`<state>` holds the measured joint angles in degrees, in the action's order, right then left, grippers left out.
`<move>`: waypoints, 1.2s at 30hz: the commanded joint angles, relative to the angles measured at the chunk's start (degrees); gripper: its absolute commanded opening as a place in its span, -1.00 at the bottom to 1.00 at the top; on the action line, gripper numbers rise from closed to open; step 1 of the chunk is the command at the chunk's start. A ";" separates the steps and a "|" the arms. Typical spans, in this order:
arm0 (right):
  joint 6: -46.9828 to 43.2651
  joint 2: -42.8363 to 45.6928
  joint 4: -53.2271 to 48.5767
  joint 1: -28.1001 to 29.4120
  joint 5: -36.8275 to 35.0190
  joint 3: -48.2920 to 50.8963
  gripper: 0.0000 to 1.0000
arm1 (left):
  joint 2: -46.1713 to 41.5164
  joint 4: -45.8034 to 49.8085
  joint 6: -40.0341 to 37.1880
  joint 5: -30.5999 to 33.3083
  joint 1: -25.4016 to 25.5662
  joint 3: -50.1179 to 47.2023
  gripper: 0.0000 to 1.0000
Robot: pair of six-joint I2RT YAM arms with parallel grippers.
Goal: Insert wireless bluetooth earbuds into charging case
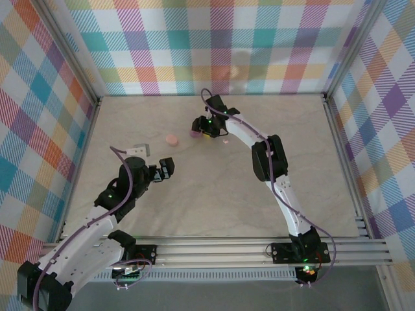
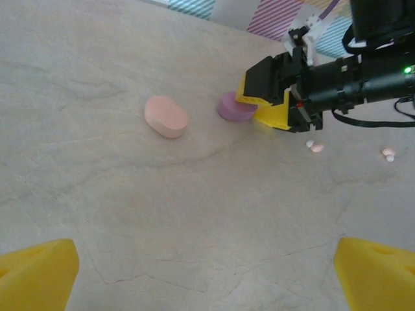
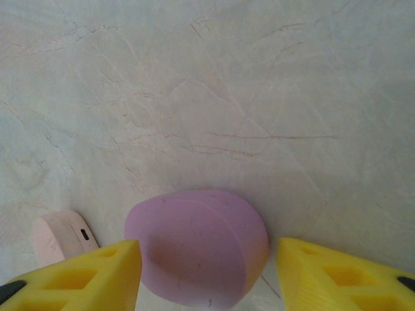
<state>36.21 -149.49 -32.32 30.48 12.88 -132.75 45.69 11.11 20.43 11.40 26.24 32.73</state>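
Right jaws flank a purple case near 2 tiny pale-pink earbuds.

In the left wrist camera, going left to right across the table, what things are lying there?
Pink case → purple case → nearer earbud → far-right earbud.

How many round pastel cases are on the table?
2. The pink case lies alone on the table; the purple case sits right of it, between the right gripper's parted fingers. Others may hide behind the arm.
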 commanded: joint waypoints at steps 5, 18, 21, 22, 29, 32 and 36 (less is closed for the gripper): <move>-6.33 9.48 -2.23 2.24 -5.88 4.41 0.15 | 6.82 10.67 5.20 -5.81 -5.37 7.16 1.00; -18.41 -1.44 -0.35 9.42 -2.13 -9.41 0.22 | 9.87 14.12 8.14 -8.94 -8.35 6.06 1.00; -19.82 -2.69 3.02 10.16 -2.51 -9.36 0.29 | 9.26 14.35 8.22 -10.19 -9.08 5.52 1.00; -20.07 -3.19 4.25 10.28 -2.74 -9.37 0.30 | 9.16 14.46 8.29 -10.55 -9.26 5.42 1.00; -23.31 -6.71 5.78 10.65 -3.42 -12.23 0.43 | 7.81 15.41 8.12 -11.28 -10.15 4.74 1.00; -25.11 -7.69 4.87 11.08 -3.76 -13.36 0.44 | 7.06 15.26 8.31 -11.24 -10.72 4.11 1.00; -27.90 -8.07 4.19 12.02 -5.19 -14.50 0.44 | 6.93 14.56 8.88 -11.72 -11.12 3.39 1.00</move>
<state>12.34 -156.83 -28.49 41.47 8.93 -145.08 53.30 25.39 28.25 0.84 15.88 36.97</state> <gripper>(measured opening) 0.720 0.999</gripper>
